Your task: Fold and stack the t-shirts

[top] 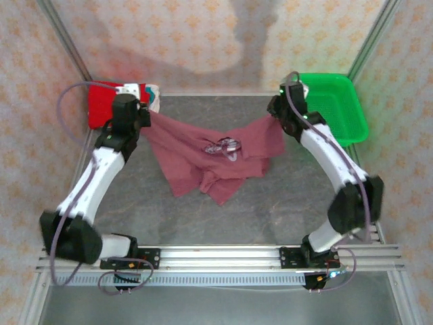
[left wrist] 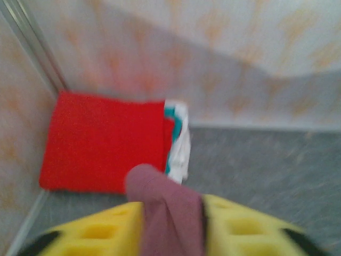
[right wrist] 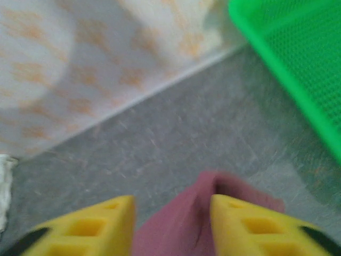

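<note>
The maroon t-shirt (top: 203,152) hangs stretched between my two grippers over the back middle of the grey table, its lower part crumpled with a white print showing. My left gripper (top: 142,116) is at the shirt's left corner. In the left wrist view a bunch of maroon cloth (left wrist: 160,186) fills the gap between the parted yellow fingers of my left gripper (left wrist: 171,205). My right gripper (top: 274,116) is at the shirt's right corner. Its fingers stand apart (right wrist: 170,201), with the maroon cloth (right wrist: 176,234) lying against the right one. A folded bright red shirt (top: 101,101) (left wrist: 101,141) lies in the back left corner, with whitish folded shirts (top: 145,91) (left wrist: 179,144) beside it.
A green plastic basket (top: 335,101) (right wrist: 298,58) stands at the back right, just behind my right arm. Patterned walls close the table on the left, back and right. Bare grey tabletop (top: 270,203) lies in front of the shirt.
</note>
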Controlling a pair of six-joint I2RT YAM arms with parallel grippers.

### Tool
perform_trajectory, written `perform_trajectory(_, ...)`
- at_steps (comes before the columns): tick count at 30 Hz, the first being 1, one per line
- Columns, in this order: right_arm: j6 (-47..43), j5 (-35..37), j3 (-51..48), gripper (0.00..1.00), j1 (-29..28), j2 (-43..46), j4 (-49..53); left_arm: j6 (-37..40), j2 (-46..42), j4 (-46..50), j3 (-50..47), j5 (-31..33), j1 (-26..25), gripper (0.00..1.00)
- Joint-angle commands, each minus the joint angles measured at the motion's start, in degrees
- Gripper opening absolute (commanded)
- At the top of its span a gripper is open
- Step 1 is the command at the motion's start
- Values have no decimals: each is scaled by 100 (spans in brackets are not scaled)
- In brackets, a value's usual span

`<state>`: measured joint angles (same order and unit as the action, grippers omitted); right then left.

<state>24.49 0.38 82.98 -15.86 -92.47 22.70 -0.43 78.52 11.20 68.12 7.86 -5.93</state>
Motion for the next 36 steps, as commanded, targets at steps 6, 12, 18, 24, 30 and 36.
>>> perform_trajectory(6, -150, -819, -512, 65, 48, 500, -178, -1333, -520, 313, -869, -503, 34, 85)
perform_trajectory(12, -267, -920, -1876, 65, 123, 845, -52, -2081, -951, 1063, -2084, -1391, -80, 77)
perform_trajectory(18, 120, -1423, -1944, 65, 645, 26, -493, -2247, -338, 764, -2351, -1650, -469, 64)
perform_trajectory(24, 187, -1493, -1270, 65, 694, -1113, -222, -2189, 353, 710, -2194, -1611, -637, 63)
perform_trajectory(30, 351, -1497, -1210, 63, 725, -1634, -360, -2200, 436, 577, -2233, -1512, -639, 62)
perform_trajectory(36, 434, -1654, -1360, 58, 743, -1894, -770, -2217, 500, 479, -2292, -1649, -639, 59)
